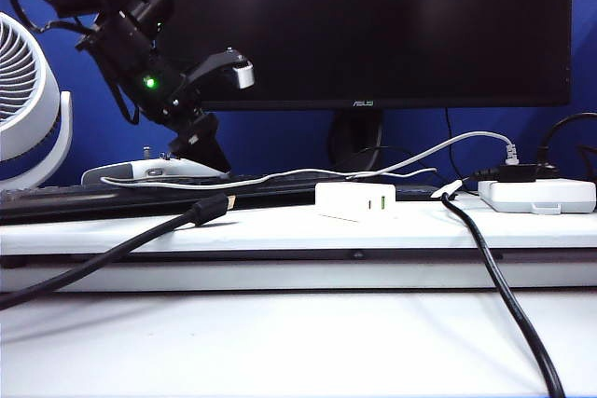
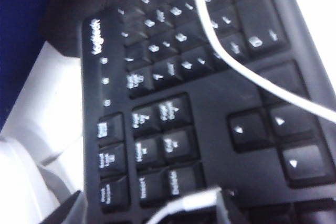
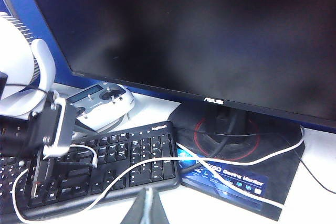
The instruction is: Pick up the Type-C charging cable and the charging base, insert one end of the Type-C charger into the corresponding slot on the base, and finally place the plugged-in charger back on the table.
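**Left gripper down over the cable on the keyboard**

The left gripper (image 3: 44, 179) hangs low over the left part of the black keyboard (image 2: 210, 108), jaws spread, with a stretch of the Type-C charging cable (image 2: 184, 202) lying between its fingers. Nothing is pinched yet, as far as the frames show. The right gripper (image 3: 143, 209) waits nearer the front, fingers pressed together and empty, looking back at the monitor (image 1: 362, 25).

From the left gripper the cable trails right across the keys, over the monitor's foot, toward the charging base (image 1: 355, 201). The base sits on the raised ledge of the table (image 1: 280, 342), right of centre, well apart from both grippers, its green-lined port facing the near side.

Risks, as I judge them: the cable is thin and lies flat on uneven keys, so the fingers could close on a keycap or slip off the cable. It is also slack and looped; lifting it mid-length rather than near a plug would leave the end dangling and hard to aim at the port. Pulling could drag it against the base.

Around it: a thick black cable (image 1: 112, 253) crosses the ledge at left, another black cable (image 1: 508, 300) drops at right beside a white power strip (image 1: 539, 195), and a white controller (image 3: 100, 103) and fan (image 1: 23, 100) stand far left.
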`<state>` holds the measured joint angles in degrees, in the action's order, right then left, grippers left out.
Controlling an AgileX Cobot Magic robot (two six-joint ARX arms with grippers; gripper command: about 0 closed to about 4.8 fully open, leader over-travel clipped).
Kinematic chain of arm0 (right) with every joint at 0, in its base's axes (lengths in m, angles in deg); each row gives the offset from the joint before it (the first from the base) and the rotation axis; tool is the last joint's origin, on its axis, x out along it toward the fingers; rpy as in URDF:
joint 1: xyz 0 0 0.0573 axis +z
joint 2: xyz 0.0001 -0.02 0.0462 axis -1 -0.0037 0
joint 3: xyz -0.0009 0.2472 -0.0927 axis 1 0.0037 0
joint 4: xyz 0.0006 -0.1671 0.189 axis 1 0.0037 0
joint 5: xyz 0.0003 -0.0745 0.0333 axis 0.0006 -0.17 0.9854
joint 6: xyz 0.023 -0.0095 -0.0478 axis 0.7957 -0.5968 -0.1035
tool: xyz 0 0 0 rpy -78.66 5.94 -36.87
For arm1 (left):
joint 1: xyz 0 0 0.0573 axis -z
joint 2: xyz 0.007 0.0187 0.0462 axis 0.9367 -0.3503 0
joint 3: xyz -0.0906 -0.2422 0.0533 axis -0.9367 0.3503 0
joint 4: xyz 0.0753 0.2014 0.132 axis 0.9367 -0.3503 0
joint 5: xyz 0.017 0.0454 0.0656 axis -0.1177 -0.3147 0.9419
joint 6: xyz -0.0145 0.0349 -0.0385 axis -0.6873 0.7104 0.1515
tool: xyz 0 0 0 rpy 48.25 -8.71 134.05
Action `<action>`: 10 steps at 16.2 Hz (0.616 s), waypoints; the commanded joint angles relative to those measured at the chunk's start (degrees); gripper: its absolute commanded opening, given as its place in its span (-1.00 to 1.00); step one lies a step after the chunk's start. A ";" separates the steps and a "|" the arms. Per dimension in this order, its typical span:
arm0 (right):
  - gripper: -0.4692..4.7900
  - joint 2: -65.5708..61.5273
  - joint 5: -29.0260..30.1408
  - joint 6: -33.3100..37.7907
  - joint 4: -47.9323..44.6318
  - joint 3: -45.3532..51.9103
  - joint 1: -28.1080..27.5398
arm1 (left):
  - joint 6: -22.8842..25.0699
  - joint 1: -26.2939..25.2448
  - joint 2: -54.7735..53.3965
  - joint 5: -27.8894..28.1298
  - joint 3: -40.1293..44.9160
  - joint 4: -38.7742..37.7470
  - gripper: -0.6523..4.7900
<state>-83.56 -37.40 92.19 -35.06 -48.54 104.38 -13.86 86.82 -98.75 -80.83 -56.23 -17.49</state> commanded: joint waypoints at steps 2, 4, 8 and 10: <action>-0.83 0.15 0.24 0.07 -0.81 -0.33 0.02 | 0.48 -0.07 0.07 0.61 -5.60 -11.37 0.46; -0.83 0.15 0.24 0.07 -0.83 -0.33 0.02 | 7.10 -0.07 0.07 2.69 -8.07 -14.93 0.46; -0.83 0.15 0.24 0.07 -0.81 -0.33 0.02 | 15.69 -0.07 0.07 -0.37 -10.97 -13.18 0.44; -0.83 0.15 0.24 0.07 -0.81 -0.33 0.02 | 14.99 -0.07 -0.26 -3.41 -10.95 -13.03 0.44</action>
<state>-83.59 -37.40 92.19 -35.03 -48.54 104.38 1.57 86.84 -98.90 -82.82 -67.03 -31.00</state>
